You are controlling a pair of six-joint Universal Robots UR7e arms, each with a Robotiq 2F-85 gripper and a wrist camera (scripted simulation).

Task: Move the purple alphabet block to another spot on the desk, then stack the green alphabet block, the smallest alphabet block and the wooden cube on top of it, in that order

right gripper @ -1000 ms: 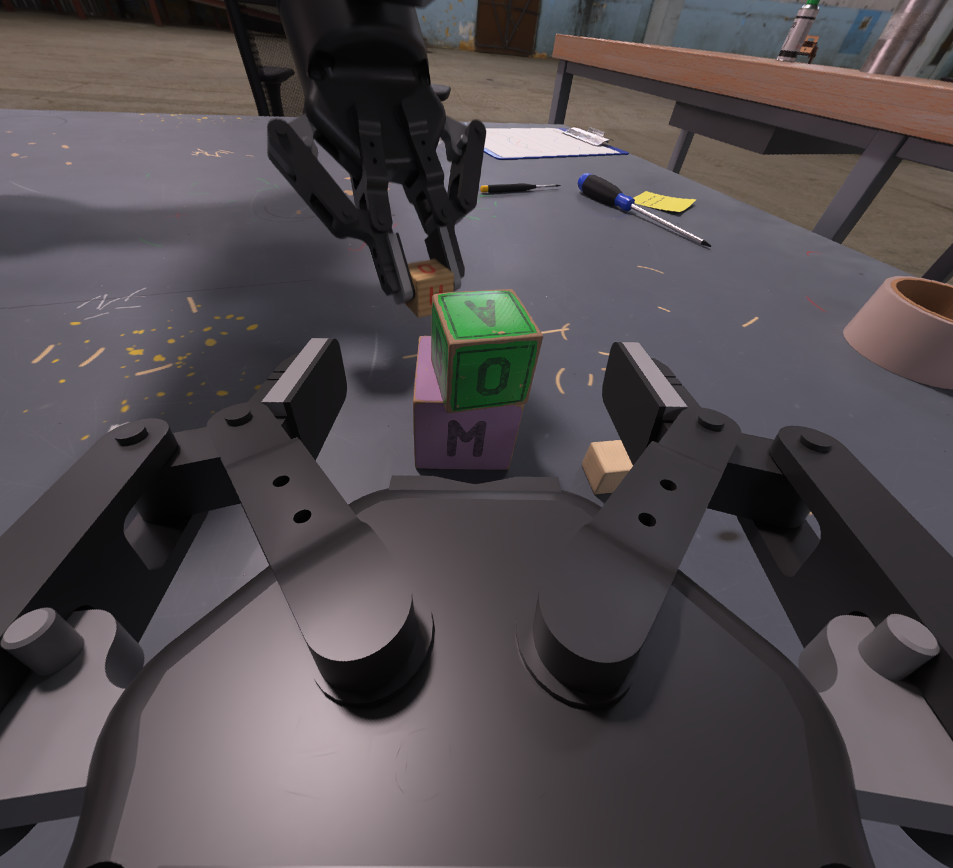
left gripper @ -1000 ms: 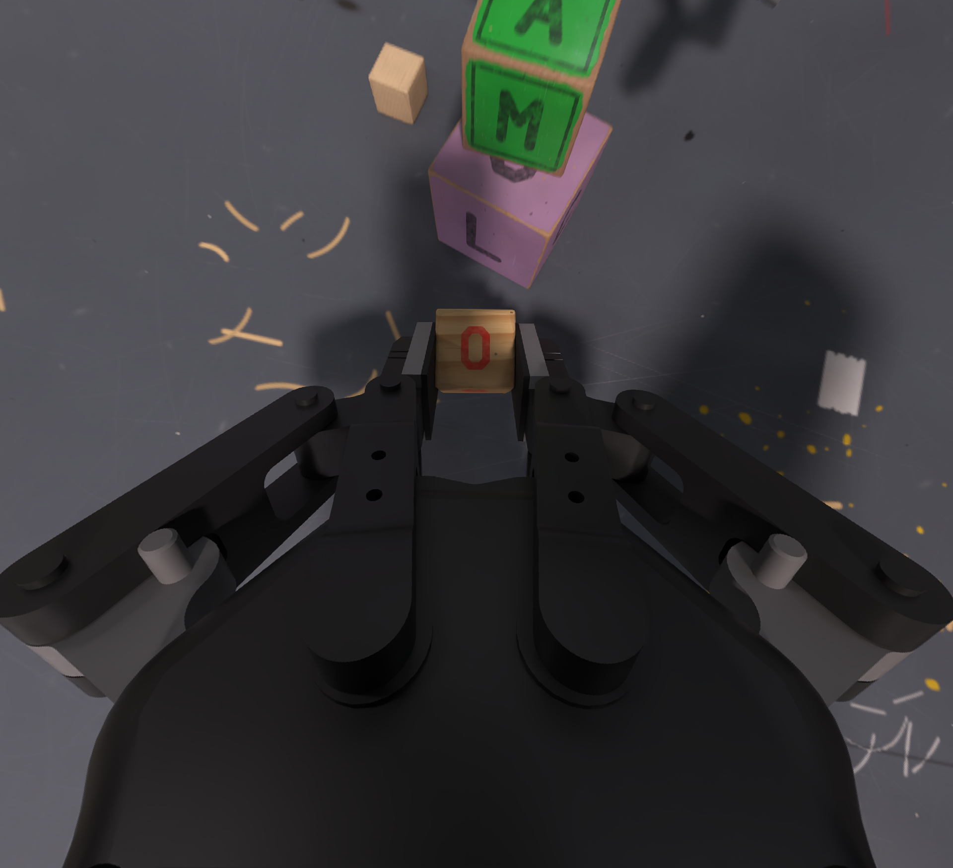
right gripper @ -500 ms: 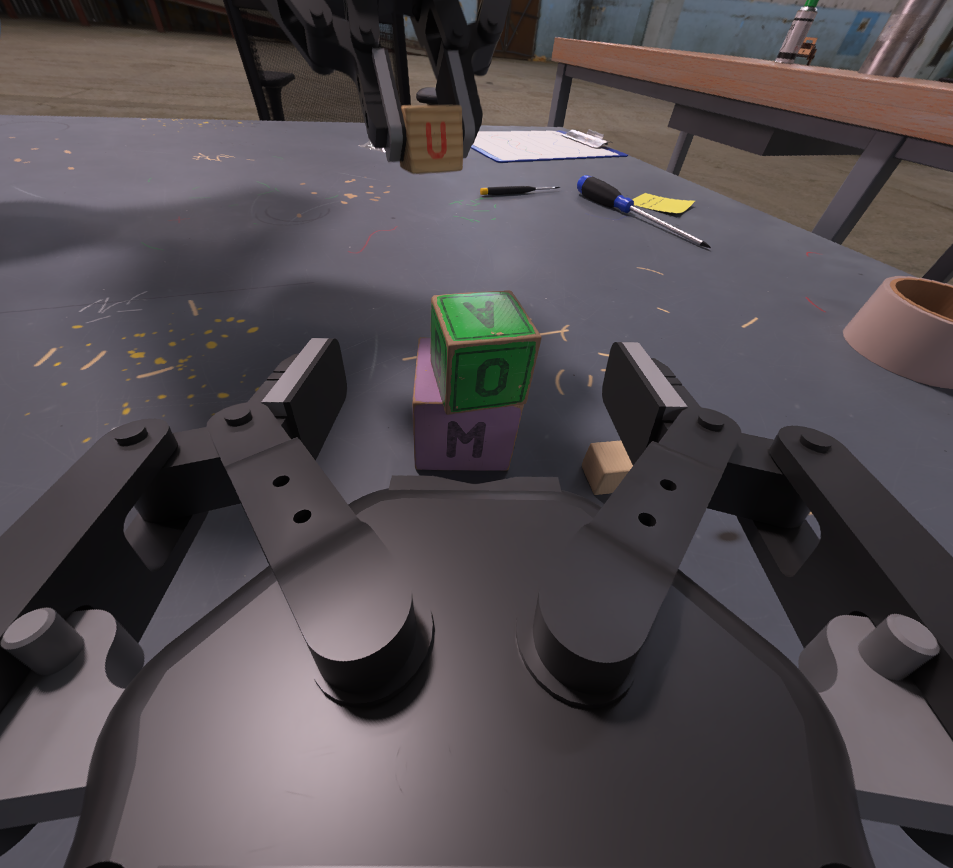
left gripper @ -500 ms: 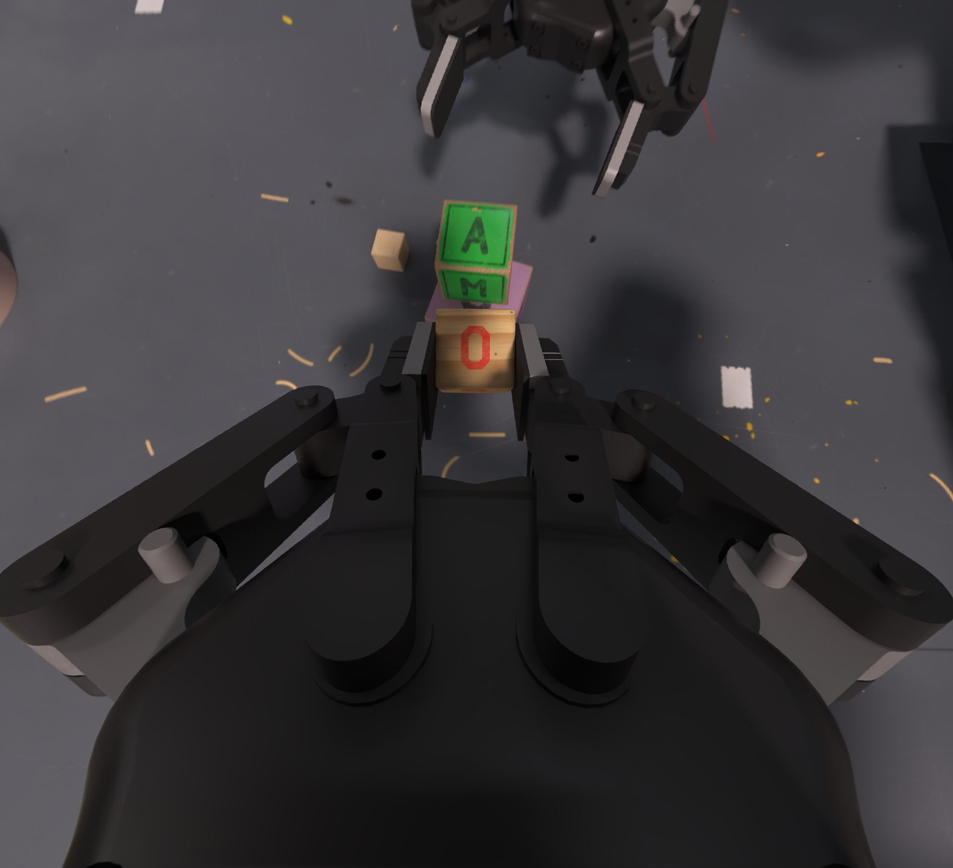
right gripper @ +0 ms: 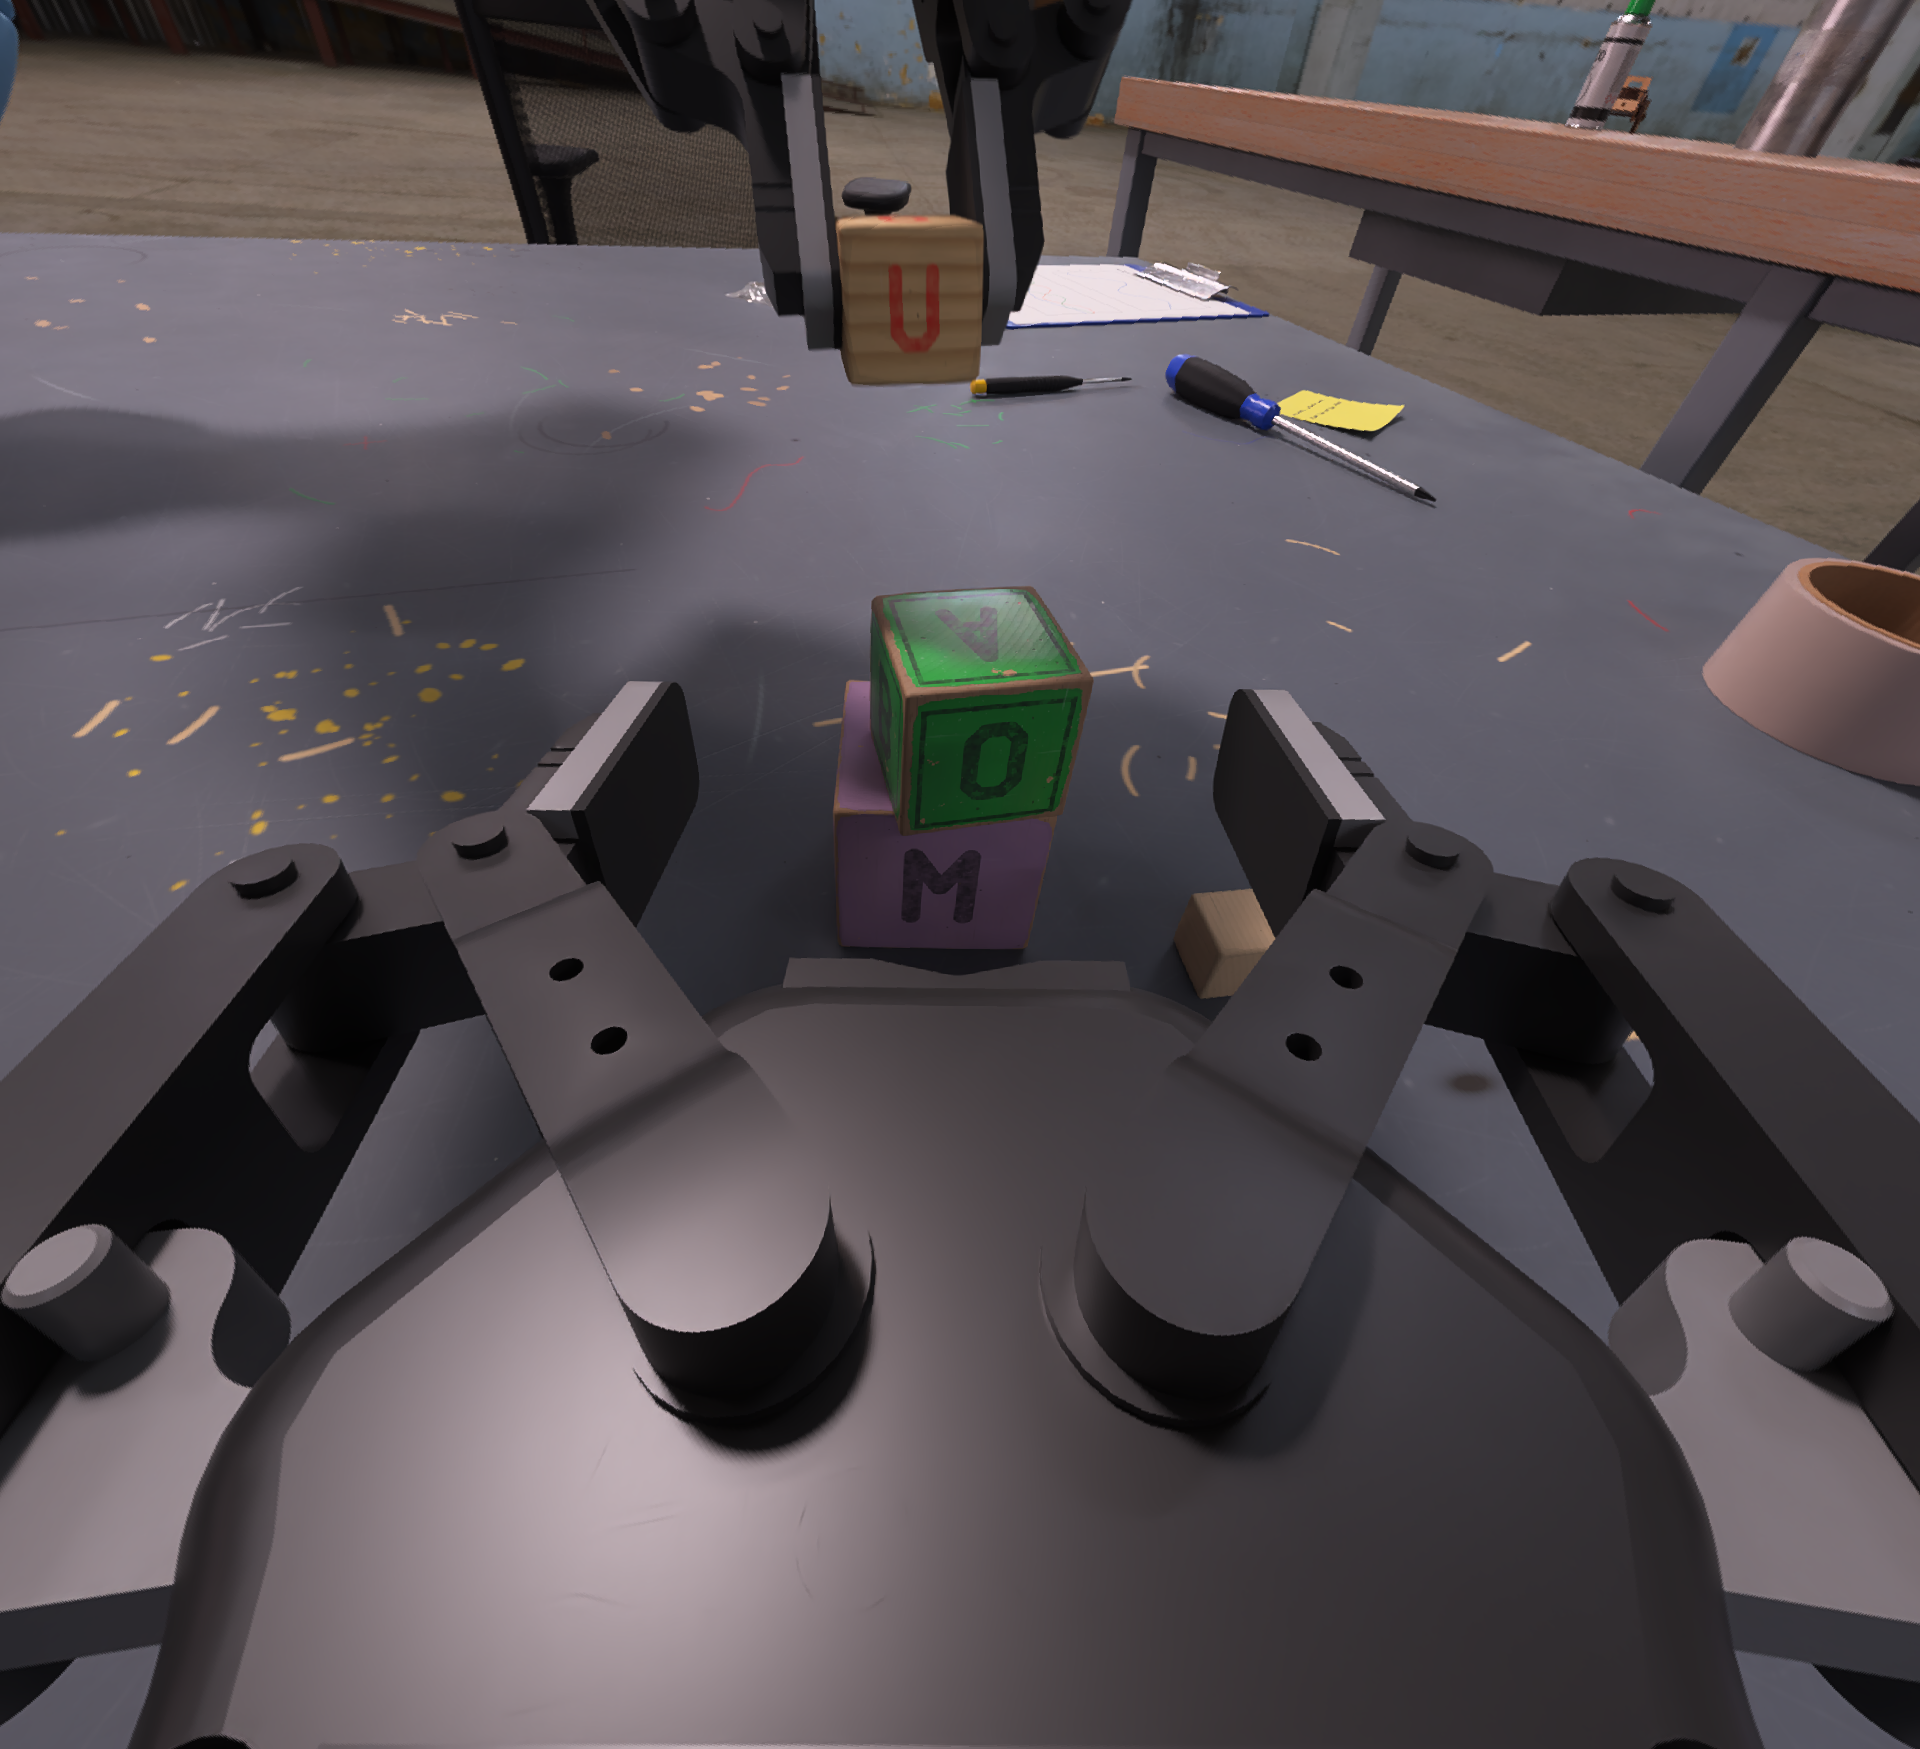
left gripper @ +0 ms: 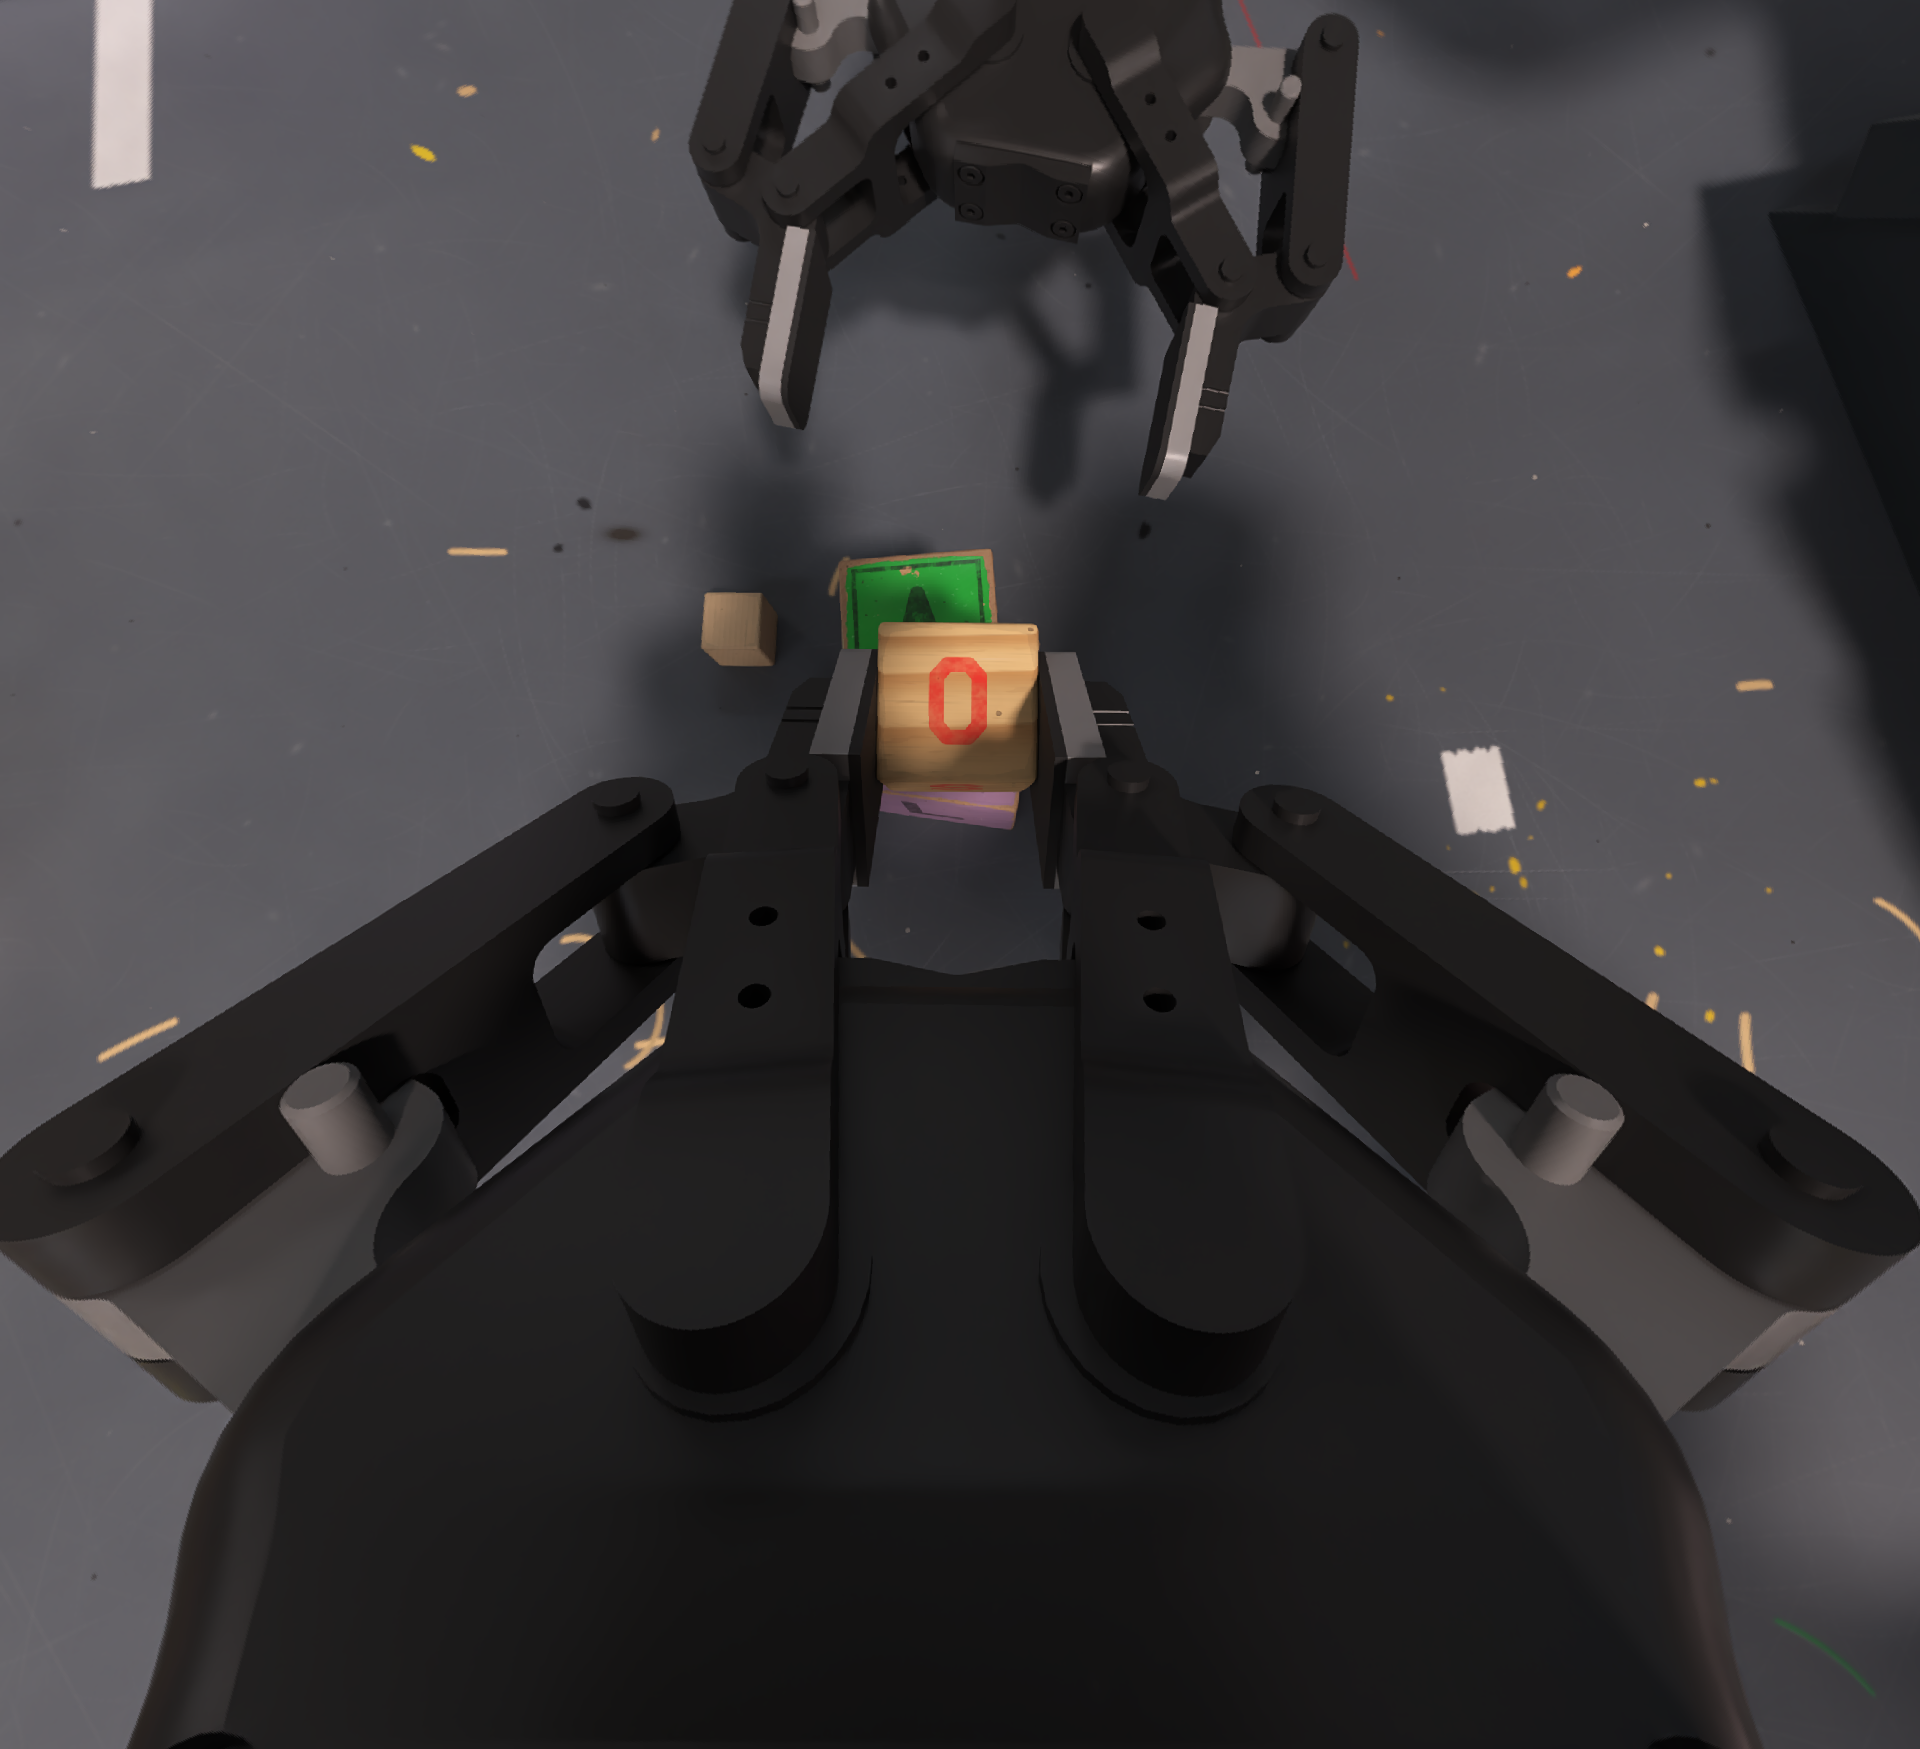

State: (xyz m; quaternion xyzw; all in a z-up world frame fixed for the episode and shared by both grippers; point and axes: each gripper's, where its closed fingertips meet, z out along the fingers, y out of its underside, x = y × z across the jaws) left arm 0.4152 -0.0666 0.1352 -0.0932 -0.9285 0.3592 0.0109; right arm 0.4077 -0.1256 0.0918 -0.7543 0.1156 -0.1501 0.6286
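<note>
The left gripper [left gripper: 958, 712] is holding the smallest alphabet block [left gripper: 957, 707], a pale wooden cube with red letters and rounded edges, clamped between its two pads and hanging in the air well above the stack. Below it, the green alphabet block [right gripper: 977, 707] is already sitting on the purple alphabet block [right gripper: 940, 889], turned a little and overhanging toward one side, so the first two steps look done. Both are painted wood with worn edges and dark letters. The small block is not yet set down, and the plain wooden cube [right gripper: 1221, 941], smooth, unpainted and square, is lying on the grey scuffed desk [right gripper: 416, 504] just beside the stack, waiting to go on last. The right gripper [right gripper: 951, 764] is hovering low, facing the stack, its jaws spread wide and empty. Farther off are lying a screwdriver [right gripper: 1278, 421], a yellow note [right gripper: 1340, 411] and a clipboard [right gripper: 1122, 294].
</note>
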